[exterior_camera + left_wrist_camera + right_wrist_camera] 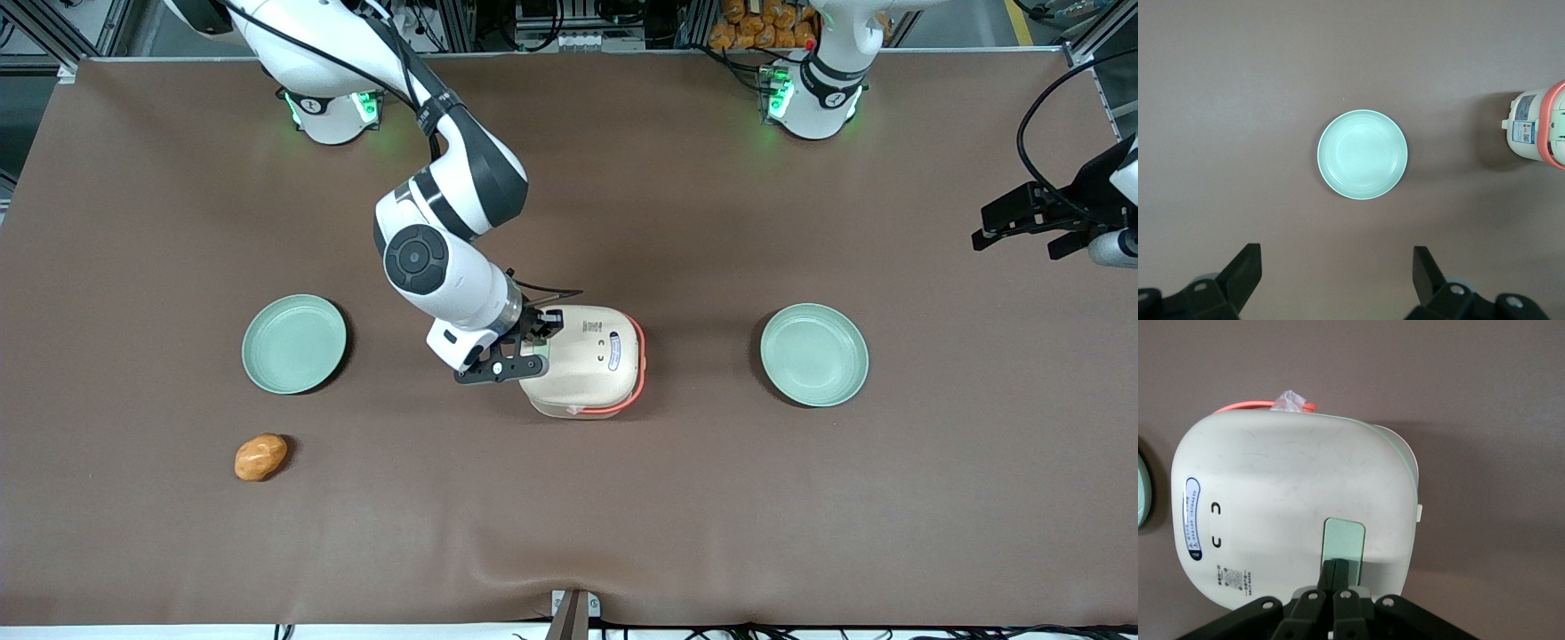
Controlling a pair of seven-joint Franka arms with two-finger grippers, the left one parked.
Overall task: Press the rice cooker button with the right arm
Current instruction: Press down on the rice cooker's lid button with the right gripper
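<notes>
The cream-white rice cooker (587, 356) stands mid-table with its lid down and a salmon-orange handle (637, 373) around one side. It also shows in the right wrist view as the rice cooker (1291, 507) and at the frame edge as the rice cooker (1538, 127). The pale green button (1345, 537) sits on the lid's edge. The right arm (444, 258) reaches over the cooker. Its gripper (1336, 565) is shut, fingers pressed together, with the tips on the button's near end. In the front view the gripper (533, 351) is at the lid's edge toward the working arm's end.
Two pale green plates lie beside the cooker: one plate (294, 344) toward the working arm's end, one plate (814, 355) toward the parked arm's end, seen too as the plate (1363, 155). An orange-brown potato-like object (260, 457) lies nearer the front camera.
</notes>
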